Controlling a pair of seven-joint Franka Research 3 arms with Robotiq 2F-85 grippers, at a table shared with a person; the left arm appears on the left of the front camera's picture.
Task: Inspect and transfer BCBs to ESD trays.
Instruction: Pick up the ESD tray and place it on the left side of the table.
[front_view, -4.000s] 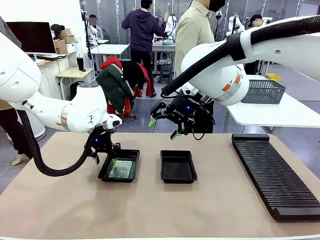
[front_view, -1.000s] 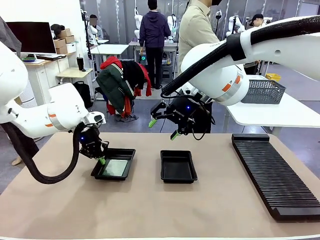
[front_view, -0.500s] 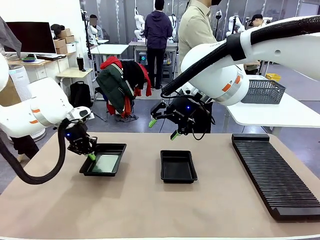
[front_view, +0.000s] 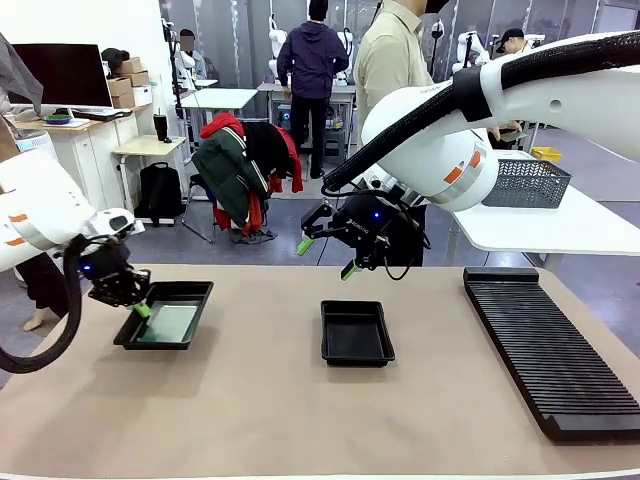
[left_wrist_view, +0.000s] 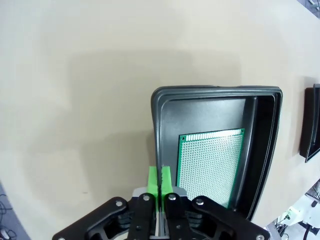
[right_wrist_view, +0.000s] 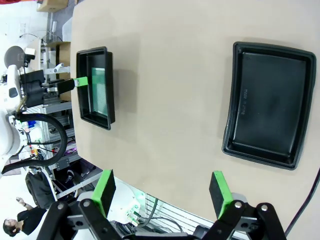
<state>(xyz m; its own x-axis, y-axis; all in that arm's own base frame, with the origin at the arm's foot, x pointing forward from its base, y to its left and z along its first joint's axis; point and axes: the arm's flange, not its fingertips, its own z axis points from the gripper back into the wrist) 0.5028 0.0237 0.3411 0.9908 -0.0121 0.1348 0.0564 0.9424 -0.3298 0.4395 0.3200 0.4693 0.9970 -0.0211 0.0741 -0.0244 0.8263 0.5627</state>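
BCB (left_wrist_view: 210, 167) lies flat on the floor of the left tray (left_wrist_view: 215, 91), its green, dotted face up. From the front the board (front_view: 170, 323) shows as a pale green sheet in that tray (front_view: 180, 286), which sits by the left edge of the surface (front_view: 300, 420), toward the far-left corner. My left jaws are closed tight on this tray's rim on the side nearest the left edge: the two green pads (left_wrist_view: 155, 182) press together with the thin black wall pinched between them. I cannot tell whether the tray rests flat on the surface or is raised a little.

My right jaws hang in the air above the far side of the second tray (front_view: 357, 335), spread wide, with nothing between the pads (right_wrist_view: 106, 192). Looking down from that wrist, the second tray (right_wrist_view: 270, 100) shows its bare black floor, and the first tray (right_wrist_view: 95, 121) with the board (right_wrist_view: 98, 90) lies well apart from it. The second tray sits in the middle of the surface. A long ribbed rack (front_view: 550, 350) runs along the right edge. A person (front_view: 390, 60) stands at the far side, behind my right arm.
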